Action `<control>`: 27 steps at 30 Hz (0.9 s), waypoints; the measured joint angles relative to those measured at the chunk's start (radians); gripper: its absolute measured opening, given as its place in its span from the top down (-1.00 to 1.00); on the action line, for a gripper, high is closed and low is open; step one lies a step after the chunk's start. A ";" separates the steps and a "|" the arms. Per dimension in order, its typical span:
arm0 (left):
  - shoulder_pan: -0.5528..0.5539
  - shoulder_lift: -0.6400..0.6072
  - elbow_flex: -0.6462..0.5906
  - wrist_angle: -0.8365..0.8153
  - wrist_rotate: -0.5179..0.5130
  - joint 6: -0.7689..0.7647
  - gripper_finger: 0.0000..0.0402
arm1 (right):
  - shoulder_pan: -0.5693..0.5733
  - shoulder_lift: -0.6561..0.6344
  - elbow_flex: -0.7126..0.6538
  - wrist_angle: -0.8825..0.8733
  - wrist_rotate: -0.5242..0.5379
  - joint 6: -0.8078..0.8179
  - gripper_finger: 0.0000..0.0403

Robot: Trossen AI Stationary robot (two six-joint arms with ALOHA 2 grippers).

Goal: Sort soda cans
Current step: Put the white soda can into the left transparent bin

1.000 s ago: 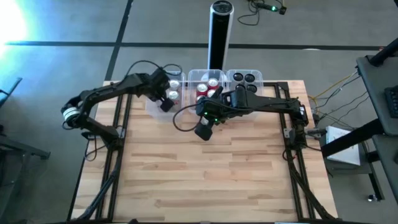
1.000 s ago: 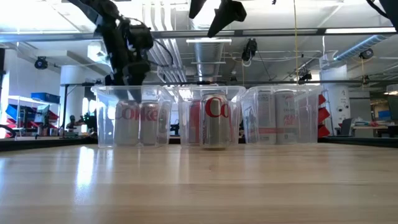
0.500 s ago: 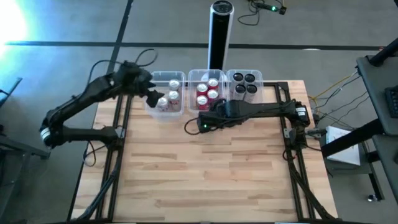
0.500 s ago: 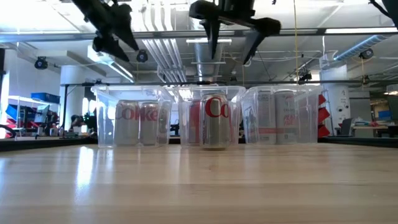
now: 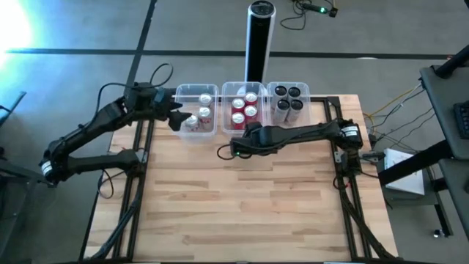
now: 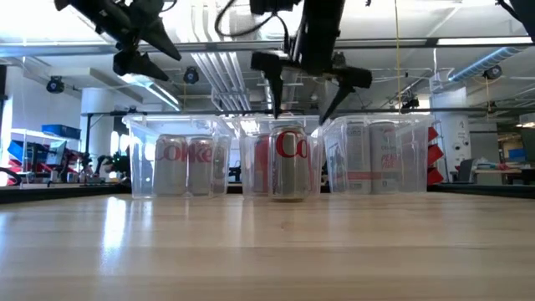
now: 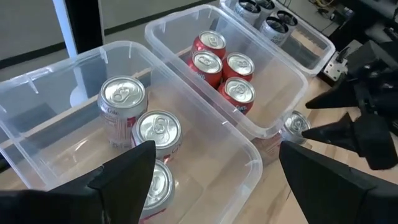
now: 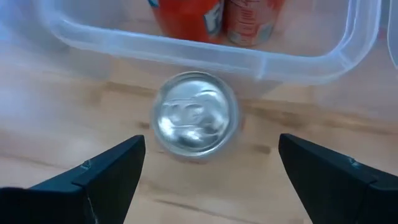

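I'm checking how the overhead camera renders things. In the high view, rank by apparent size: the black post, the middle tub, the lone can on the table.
1. Black post, largest, though standing nearer the camera may inflate it.
2. Middle tub.
3. Lone can, mostly hidden under the right gripper.
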State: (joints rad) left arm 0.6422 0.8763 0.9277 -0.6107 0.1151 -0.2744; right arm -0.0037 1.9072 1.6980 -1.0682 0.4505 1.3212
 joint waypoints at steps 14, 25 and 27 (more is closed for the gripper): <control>0.000 0.020 -0.007 0.017 0.005 -0.001 -0.63 | 0.000 0.033 -0.017 0.138 -0.012 -0.022 -0.81; 0.000 0.018 -0.007 -0.001 0.008 0.001 -0.63 | 0.010 0.032 0.009 0.093 -0.008 -0.048 -0.81; 0.000 0.018 -0.007 -0.003 0.008 0.004 -0.63 | 0.012 0.032 0.030 0.064 -0.009 -0.057 -0.81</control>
State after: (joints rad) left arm 0.6422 0.8944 0.9203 -0.6136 0.1226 -0.2707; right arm 0.0086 1.9396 1.7277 -1.0040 0.4412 1.2640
